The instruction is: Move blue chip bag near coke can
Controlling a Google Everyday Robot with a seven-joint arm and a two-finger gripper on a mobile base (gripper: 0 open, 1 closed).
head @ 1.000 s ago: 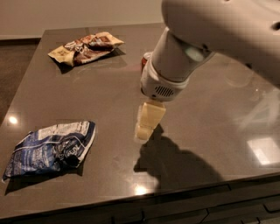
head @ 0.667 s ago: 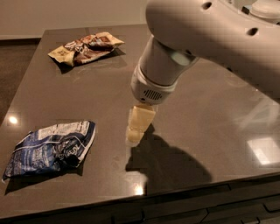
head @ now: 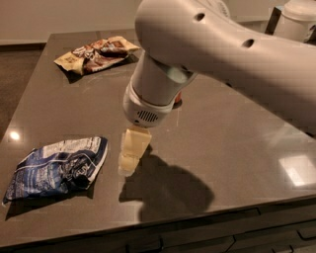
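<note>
From where I stand, the robot's cream-coloured hand (head: 128,163) hangs low over the worktop (head: 232,148), tilted down from a thick white arm (head: 217,54) that fills much of my view. Whether it is released or clenched I cannot tell; it carries nothing that I can see.

The blue chip bag (head: 57,168), a wrinkled dark blue and white foil packet with white lettering, lies flat just to the left of the hand as I look, apart from it and untouched. Behind the hand, mostly hidden by the arm's wrist, only a red sliver of the coke can (head: 177,98) shows. Farther back and left of the hand lies a crumpled brown and tan snack bag (head: 94,52).

I judge this to be the approach step: the bag is not yet grasped. The next move calls for carrying the hand sideways over the bag, lowering onto the crinkled foil, and closing on a fold firm enough to lift it. Then comes a carry back past where the hand is now, toward the can.

The worktop is dark grey-brown and glossy, throwing back ceiling lights and the arm's shadow. Dark drawer fronts (head: 207,237) run below its near edge, with a pale wall (head: 64,15) beyond.
</note>
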